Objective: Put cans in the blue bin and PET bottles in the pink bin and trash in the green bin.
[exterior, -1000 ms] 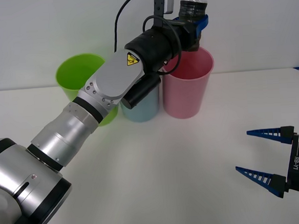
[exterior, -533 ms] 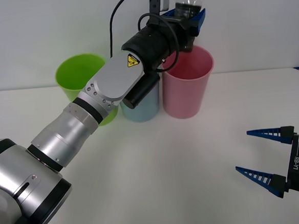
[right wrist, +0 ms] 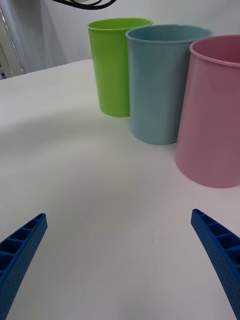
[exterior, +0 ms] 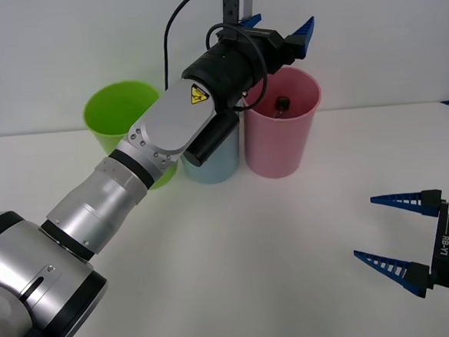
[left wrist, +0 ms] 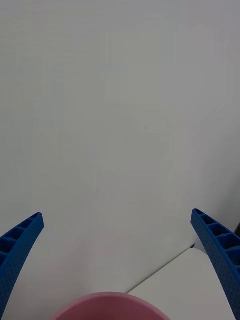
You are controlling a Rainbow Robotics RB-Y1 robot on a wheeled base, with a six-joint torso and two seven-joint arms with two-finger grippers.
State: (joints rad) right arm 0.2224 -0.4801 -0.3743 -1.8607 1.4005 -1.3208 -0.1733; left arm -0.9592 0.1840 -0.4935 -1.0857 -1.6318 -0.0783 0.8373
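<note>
- Green bin (exterior: 119,114): far left of the row at the table's (exterior: 239,260) back, upright, partly behind the left arm.
- Blue bin (exterior: 212,163): middle of the row, just beside the green and pink bins, largely hidden by the arm in the front view.
- Left gripper (exterior: 278,27): above the pink bin's rim, fingers spread wide, nothing between them.
- Pink bin (exterior: 281,137): right end of the row, upright.
- Bottle (exterior: 282,103): inside the pink bin, black cap visible below the rim.
- Right gripper (exterior: 387,230): low over the table's near right, well apart from the bins, fingers spread, empty.
</note>
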